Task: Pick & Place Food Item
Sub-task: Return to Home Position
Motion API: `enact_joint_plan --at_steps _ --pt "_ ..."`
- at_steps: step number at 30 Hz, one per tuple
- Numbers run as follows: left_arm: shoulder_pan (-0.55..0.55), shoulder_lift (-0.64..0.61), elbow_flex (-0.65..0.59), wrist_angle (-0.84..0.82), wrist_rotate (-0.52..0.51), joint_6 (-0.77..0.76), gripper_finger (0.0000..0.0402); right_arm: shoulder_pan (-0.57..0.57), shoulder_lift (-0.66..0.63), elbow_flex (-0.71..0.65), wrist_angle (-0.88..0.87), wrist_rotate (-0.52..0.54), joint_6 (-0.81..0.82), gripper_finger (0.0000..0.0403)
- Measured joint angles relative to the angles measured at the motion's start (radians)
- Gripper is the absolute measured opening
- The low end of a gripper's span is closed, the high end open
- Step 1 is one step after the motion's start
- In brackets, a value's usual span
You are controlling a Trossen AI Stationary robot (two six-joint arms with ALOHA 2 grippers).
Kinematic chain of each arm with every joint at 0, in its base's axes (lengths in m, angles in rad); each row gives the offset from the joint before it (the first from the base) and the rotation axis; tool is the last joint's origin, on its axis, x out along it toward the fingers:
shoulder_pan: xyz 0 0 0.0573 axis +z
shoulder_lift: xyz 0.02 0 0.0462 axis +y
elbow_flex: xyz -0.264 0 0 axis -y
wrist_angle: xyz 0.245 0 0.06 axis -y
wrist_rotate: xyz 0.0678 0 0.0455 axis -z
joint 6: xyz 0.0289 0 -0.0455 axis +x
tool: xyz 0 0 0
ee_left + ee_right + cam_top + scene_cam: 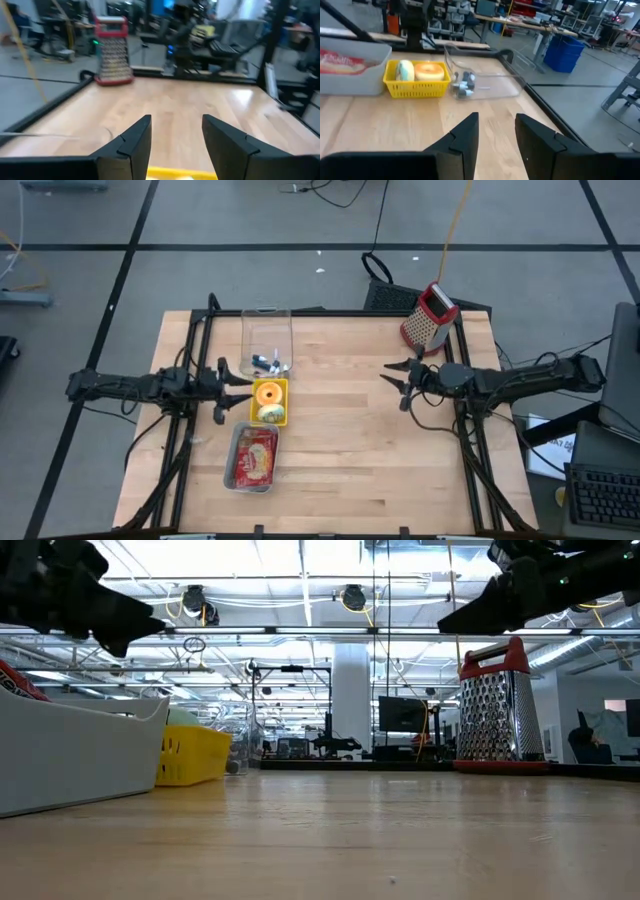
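The left gripper [238, 383] hangs over the table with its fingers apart, holding nothing. The yellow basket [270, 401] sits just in front of it. The bottles [268, 363] lie in the clear bin [265, 330] — just ahead and off to one side. The right gripper [392, 378] (fingers apart too, nothing in them) waits well across from them, near the grater [430, 315].

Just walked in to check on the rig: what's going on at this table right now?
Neither arm holds anything. The left claw hovers open by the edge of the yellow basket. The right claw hangs open over the bare table, near the grater. Small bottles lie in the transparent bin, and a grey tray next to the basket holds a red food pack.
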Motion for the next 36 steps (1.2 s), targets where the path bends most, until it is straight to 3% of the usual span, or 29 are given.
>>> enact_joint_plan --at_steps 3,9,15,19,21,28,36 --pt "0.000 -0.052 0.000 -0.074 0.047 0.002 0.0175 0.001 -0.041 0.000 -0.066 0.011 -0.011 0.0119" --pt "0.000 -0.072 0.000 -0.071 0.043 0.006 0.0164 0.003 -0.092 0.000 -0.153 0.009 0.025 0.0115" --pt "0.000 -0.071 -0.014 0.038 0.056 0.051 0.0157 0.002 -0.100 0.000 -0.240 -0.015 0.030 0.0118" --pt "0.000 -0.071 -0.100 0.137 0.070 0.027 0.0163 0.003 -0.105 0.000 -0.239 -0.072 0.038 0.0117" --pt "0.000 -0.070 -0.107 0.097 0.072 -0.005 0.0167 0.003 -0.121 0.000 -0.247 -0.070 0.056 0.0115" --pt "0.000 -0.085 -0.105 0.114 0.117 0.007 0.0179 0.003 -0.251 -0.001 -0.333 -0.087 0.104 0.0118" --pt "0.000 -0.083 -0.105 0.088 0.117 0.010 0.0180 0.003 -0.464 -0.108 -0.332 -0.145 0.108 0.0117"
